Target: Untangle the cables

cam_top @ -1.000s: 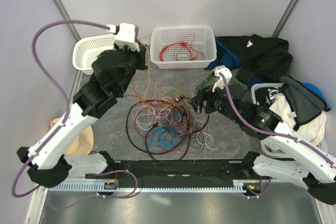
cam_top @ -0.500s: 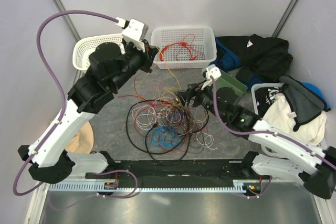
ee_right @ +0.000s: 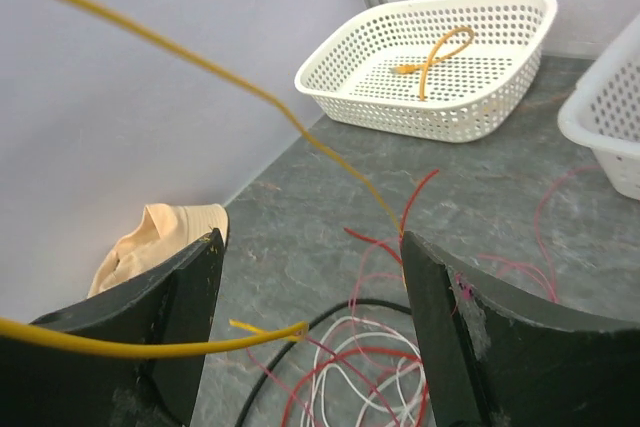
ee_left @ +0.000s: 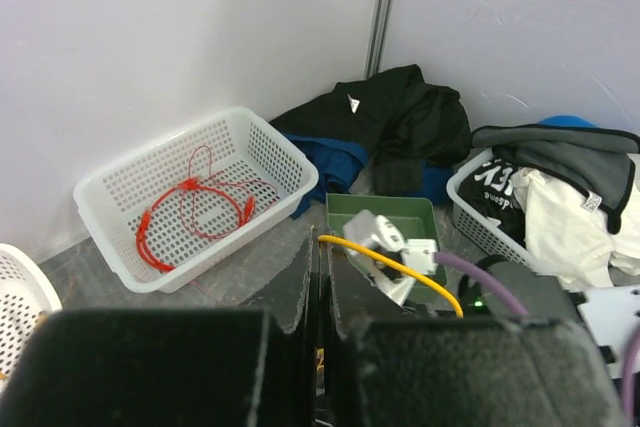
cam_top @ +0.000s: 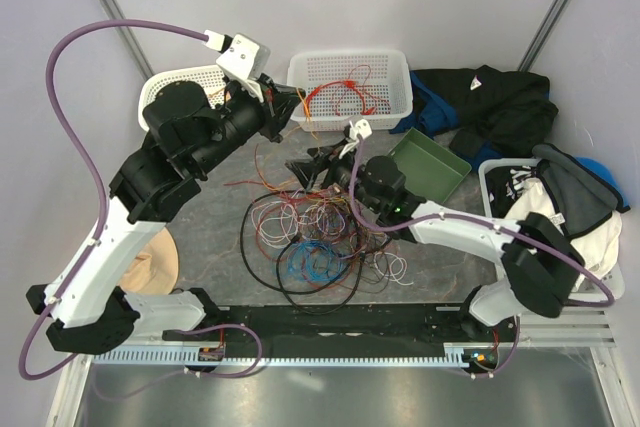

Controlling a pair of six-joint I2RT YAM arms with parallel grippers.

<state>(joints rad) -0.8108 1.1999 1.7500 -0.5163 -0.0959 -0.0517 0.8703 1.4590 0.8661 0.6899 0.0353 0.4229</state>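
Cables (cam_top: pixel 305 259) tangled | left jaws pinch yellow cable (ee_left: pixel 400 268) | right jaws wide

- My left tool (ee_left: pixel 320 272) fills the bottom of its own view, dark and blurred, and hides most of the surface (ee_left: pixel 235 279) beneath it.
- The yellow cable (ee_left: pixel 400 267) comes out at the seam of those fingertips; the pinch itself is hidden, and the cable passes in front of my right arm (ee_left: pixel 500 297).
- The round basket (ee_left: pixel 15 297) is cut off at the lower left edge.
- Both fingers of my right tool (ee_right: pixel 312 247) are cut off by the bottom edge.
- From above, the tangle of cables (cam_top: pixel 318 232) is too fine to tell which strand crosses which.
- The tan cloth (cam_top: pixel 150 265) is half hidden behind my left arm (cam_top: pixel 105 247).
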